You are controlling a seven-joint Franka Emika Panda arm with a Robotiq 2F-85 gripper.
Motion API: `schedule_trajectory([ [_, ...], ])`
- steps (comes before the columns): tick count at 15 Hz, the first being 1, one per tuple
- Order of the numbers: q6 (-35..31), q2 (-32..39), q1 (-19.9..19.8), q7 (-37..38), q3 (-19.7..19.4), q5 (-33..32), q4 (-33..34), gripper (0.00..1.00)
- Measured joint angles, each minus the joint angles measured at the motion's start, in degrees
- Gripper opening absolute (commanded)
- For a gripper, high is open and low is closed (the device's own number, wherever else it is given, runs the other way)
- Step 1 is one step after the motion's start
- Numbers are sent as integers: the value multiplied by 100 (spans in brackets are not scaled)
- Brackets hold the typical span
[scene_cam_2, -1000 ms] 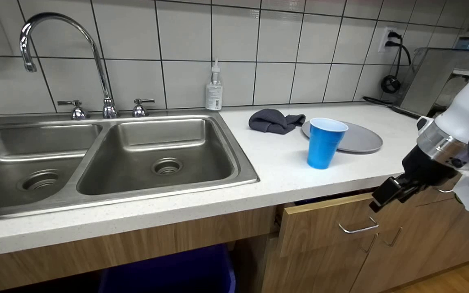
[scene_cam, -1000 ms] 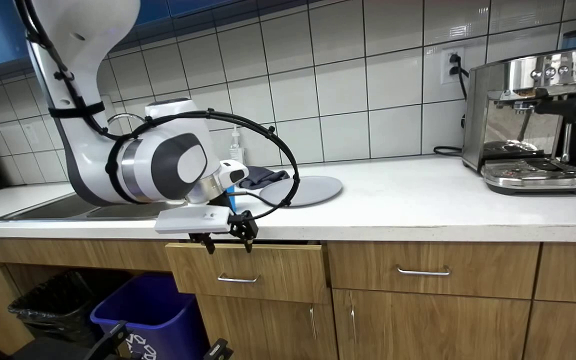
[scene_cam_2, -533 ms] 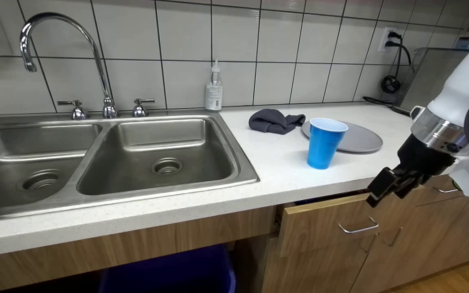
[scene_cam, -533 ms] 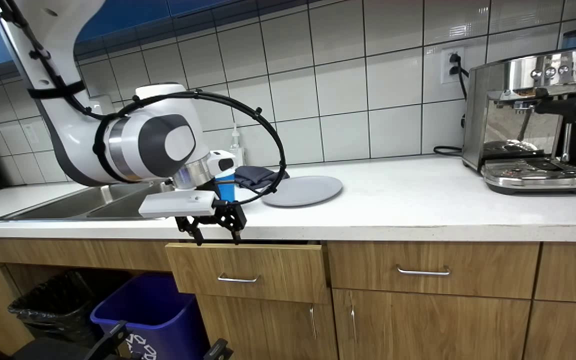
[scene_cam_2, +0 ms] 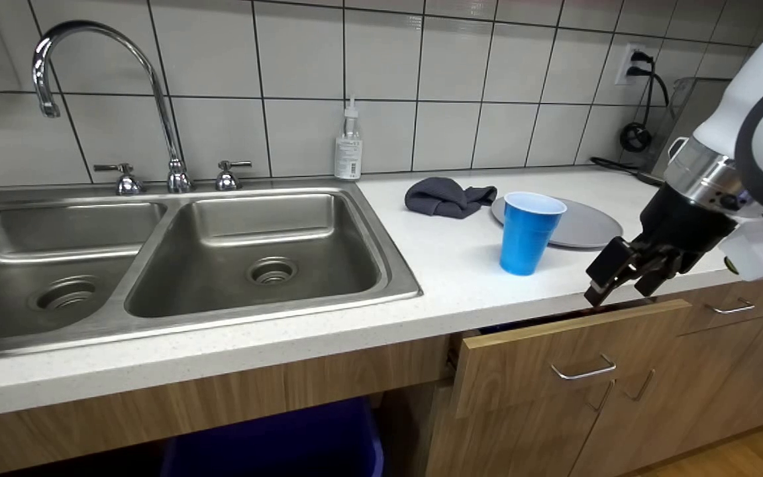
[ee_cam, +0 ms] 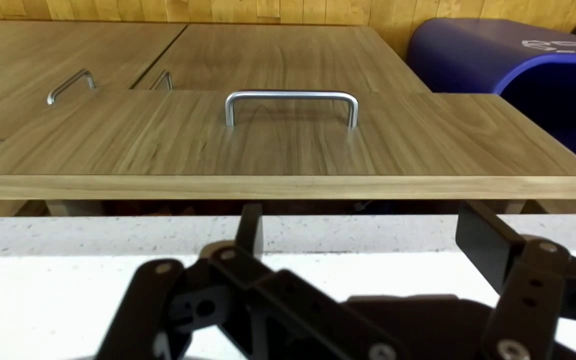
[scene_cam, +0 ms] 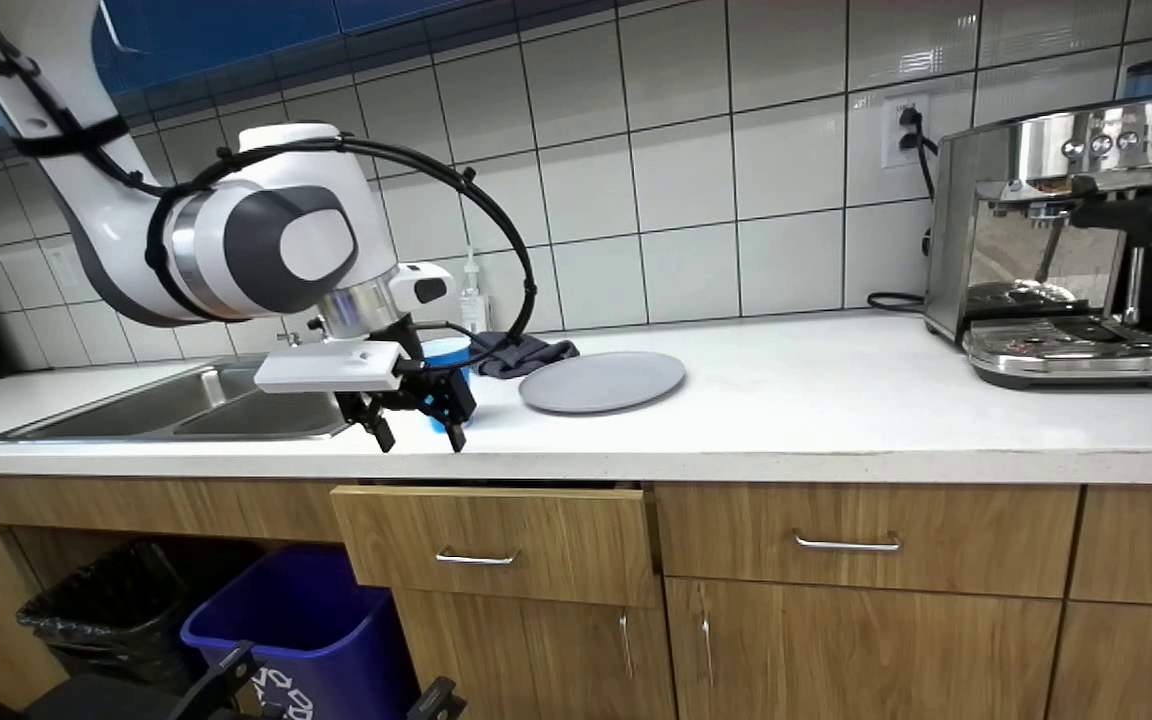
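My gripper (scene_cam: 421,446) stands open near the counter's front edge, its jaws wide apart with nothing between them. Below it a wooden drawer (scene_cam_2: 520,371) is pulled out a little, its metal handle (ee_cam: 292,94) in full sight in the wrist view. Both fingers (ee_cam: 488,245) appear over the counter edge and the dark drawer gap in that view, touching nothing that I can see. A blue cup (scene_cam_2: 528,235) stands upright on the counter beside the gripper; the gripper partly covers it in an exterior view. Behind the cup lies a grey plate (scene_cam: 601,382).
A dark cloth (scene_cam_2: 444,197) lies beside the plate. The double sink (scene_cam_2: 388,245) with its tap (scene_cam_2: 163,106) and a soap bottle (scene_cam_2: 348,149) are along the wall. An espresso machine (scene_cam: 1056,250) occupies the counter's far end. Under the counter are a blue bin (scene_cam: 306,640) and a black-lined bin (scene_cam: 106,620).
The gripper has risen from in front of the drawer's top to just above the counter edge, shifting left in both exterior views. It has stayed open. Drawer, cup and plate have not moved.
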State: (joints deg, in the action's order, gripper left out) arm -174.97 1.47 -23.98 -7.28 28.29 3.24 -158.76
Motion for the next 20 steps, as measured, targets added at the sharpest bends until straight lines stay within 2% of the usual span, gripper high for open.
schedule_trajectory([
  [5,397,-554,117,-744,25,1106,0,100],
  [9,1003,-1065,310,-1371,-175,1815,-1,100],
  [13,1576,-1443,348,-1720,-465,1956,-2,100],
  [15,1681,-1474,698,-1767,-983,1870,-5,100],
  [20,1805,-1476,697,-1900,-1202,1892,-5,100],
])
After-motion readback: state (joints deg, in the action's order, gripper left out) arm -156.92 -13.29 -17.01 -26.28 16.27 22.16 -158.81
